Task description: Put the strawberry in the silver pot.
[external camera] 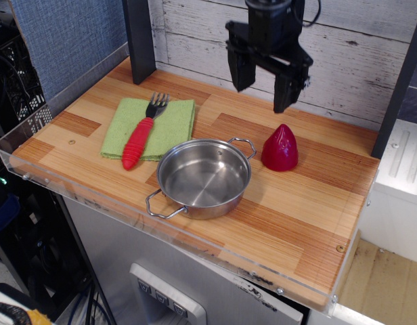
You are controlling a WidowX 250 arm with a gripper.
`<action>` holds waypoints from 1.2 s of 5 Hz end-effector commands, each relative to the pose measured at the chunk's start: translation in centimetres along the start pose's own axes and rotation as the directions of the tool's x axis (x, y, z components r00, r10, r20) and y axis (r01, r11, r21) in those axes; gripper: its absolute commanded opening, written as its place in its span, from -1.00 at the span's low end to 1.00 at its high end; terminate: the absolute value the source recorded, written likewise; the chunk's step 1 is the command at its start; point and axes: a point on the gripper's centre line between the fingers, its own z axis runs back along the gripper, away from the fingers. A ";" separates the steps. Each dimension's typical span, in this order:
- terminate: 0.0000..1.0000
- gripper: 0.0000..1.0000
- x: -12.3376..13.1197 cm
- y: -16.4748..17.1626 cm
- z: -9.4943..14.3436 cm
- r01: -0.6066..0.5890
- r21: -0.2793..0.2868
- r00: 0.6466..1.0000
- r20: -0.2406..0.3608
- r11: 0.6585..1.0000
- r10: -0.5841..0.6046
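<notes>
Nearest the camera, along the lower edge of the frame, the clear plastic rim [195, 238] ran around the wooden table [290, 210]. Just behind it, at lower centre, the pot [204, 177] sat upright and empty, with 2 wire loop handles, 1 pointing toward the lower left and 1 toward the upper right. To its left, a green cloth [164, 127] lay flat on the wood, its near corner just beside the pot's rim. A fork [142, 132] with a red handle lay across the cloth, tines toward the back wall and the handle's end reaching past the cloth's near edge onto the table.

Right of centre, the strawberry [280, 147] stood on its rounded base with the tip up, on the table just beside the pot's upper-right handle; whether the 2 touched could not be told. It was outside the pot.

Farther back, in the upper middle of the frame, the gripper [264, 87] hung in the air above and slightly left of the strawberry, clear of it. Its 2 black fingers [285, 89] were spread wide apart and held nothing. Behind it stood a whitewashed plank wall [357, 61], and a dark post [139, 40] rose at the upper left.
</notes>
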 end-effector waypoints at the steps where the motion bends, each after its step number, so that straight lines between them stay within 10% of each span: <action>1: -1.00 1.00 1.2 -2.6 0.0 0.037 -0.094 0.999 0.016 0.995 -0.036; 6: -1.00 1.00 -2.4 -4.5 -5.1 0.040 -0.113 0.990 -0.132 0.993 -0.055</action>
